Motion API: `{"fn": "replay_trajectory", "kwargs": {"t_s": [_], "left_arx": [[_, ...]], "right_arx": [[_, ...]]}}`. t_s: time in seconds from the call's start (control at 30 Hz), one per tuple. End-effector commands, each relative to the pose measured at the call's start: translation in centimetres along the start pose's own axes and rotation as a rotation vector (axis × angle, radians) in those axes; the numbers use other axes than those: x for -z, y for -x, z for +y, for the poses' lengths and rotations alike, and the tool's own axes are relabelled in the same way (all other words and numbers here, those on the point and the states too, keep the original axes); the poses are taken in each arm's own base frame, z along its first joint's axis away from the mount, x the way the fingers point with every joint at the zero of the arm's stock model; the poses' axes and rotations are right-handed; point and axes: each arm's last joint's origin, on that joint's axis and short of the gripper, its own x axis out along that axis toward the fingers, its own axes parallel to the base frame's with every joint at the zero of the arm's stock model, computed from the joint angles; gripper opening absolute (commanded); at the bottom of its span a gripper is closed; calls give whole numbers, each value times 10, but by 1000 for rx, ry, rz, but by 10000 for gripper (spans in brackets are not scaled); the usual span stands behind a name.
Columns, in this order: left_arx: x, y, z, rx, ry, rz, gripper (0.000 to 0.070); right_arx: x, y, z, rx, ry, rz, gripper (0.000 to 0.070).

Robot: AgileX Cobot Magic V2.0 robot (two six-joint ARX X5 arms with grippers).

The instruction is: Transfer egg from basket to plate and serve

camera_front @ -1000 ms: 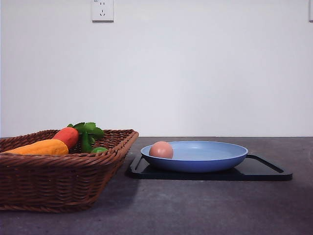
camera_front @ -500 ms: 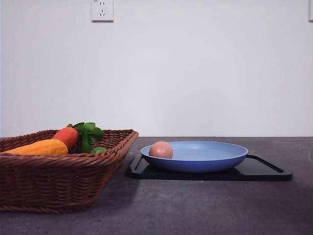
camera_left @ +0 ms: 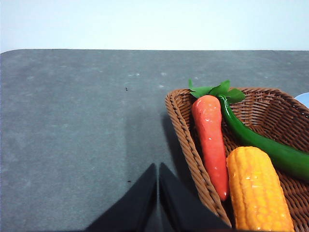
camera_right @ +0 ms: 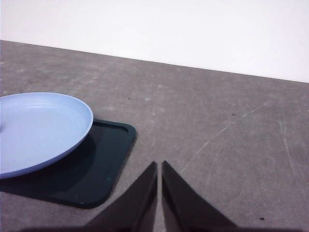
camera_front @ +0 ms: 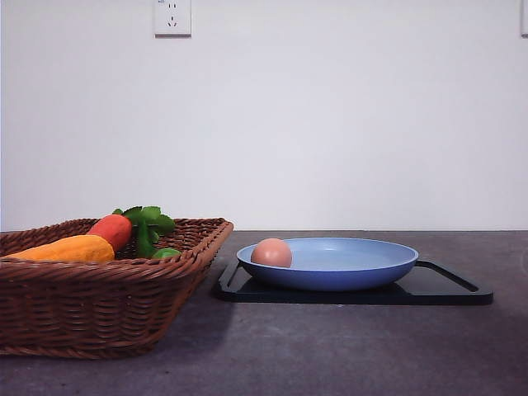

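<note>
The dark grey desk (camera_front: 330, 346) runs matte and faintly speckled across the front view, with pale scratches and a few small dark specks visible in the right wrist view. Nearest on it, at the left, stands the basket (camera_front: 99, 309) of brown wicker, holding an ear of corn (camera_front: 70, 249), a carrot (camera_front: 114, 229) with green leaves, and a long green pepper (camera_left: 270, 150) that lies beside the carrot in the left wrist view. Just to the right of the basket and a little farther back lies a flat black tray (camera_front: 445, 289), and on it rests the plate (camera_front: 363, 268), light blue. The egg (camera_front: 271, 252) sits inside the plate at its left side, close to the rim.

The left end effector (camera_left: 158, 203) hangs over bare desk just beside the basket's wall, its dark fingers pressed together and holding nothing. The right end effector (camera_right: 159, 200) is likewise clenched and empty, over the desk near the tray's corner.

Behind the desk rises a plain white wall (camera_front: 330, 124), with a white power socket (camera_front: 172, 17) high on it.
</note>
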Motion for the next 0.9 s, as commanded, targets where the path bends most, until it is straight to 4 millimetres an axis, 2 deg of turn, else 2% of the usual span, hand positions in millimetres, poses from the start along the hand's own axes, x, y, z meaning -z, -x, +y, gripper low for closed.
{"fn": "replay_trajectory", "kwargs": {"t_s": [0.0, 0.87], "left_arx": [[7, -3, 1, -2, 6, 11, 0], [7, -3, 1, -2, 6, 11, 0]], "right_arx": [[1, 0, 0, 1, 5, -7, 0], [1, 0, 0, 1, 5, -7, 0]]}}
